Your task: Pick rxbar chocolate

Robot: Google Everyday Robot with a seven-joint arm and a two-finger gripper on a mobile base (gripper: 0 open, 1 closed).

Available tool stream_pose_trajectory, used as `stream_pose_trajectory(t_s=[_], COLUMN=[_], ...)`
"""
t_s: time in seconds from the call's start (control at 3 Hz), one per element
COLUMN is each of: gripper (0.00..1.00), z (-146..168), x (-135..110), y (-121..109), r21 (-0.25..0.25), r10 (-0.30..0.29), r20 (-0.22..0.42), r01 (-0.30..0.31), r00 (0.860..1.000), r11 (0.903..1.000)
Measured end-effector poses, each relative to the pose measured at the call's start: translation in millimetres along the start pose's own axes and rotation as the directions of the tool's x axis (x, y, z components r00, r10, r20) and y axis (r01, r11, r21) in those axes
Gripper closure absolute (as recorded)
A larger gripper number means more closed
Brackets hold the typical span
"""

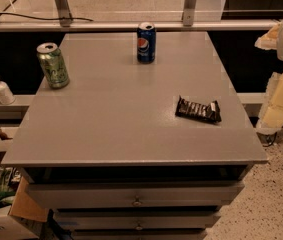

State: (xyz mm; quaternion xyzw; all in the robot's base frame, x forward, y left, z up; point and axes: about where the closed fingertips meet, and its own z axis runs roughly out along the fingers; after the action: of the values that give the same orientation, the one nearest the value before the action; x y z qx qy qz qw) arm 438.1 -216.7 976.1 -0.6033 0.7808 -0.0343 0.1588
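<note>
The rxbar chocolate (198, 109) lies flat on the grey table top (121, 119), right of the middle and toward the right edge. It is a small black wrapper with pale lettering and crimped ends. My gripper (281, 81) shows as white and yellowish parts at the right edge of the view. It is off the table's right side, above the floor, to the right of the bar and apart from it.
A blue Pepsi can (146, 42) stands at the back centre of the table. A green can (53, 65) stands at the back left. A white pump bottle (0, 88) sits on a ledge to the left. Drawers (137, 198) are below the table top, and boxes (1, 204) are at the lower left.
</note>
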Motion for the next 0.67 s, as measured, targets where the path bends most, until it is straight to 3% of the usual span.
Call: stream_pose_trajectory(t_s=[0.67], gripper=[0.00], z=[2.1], x=[-0.4], y=[-0.3], r21=[-0.001], r10=[-0.002], r20=[0.002], r01=[0.002], r00=[1.000], r11=[1.0000])
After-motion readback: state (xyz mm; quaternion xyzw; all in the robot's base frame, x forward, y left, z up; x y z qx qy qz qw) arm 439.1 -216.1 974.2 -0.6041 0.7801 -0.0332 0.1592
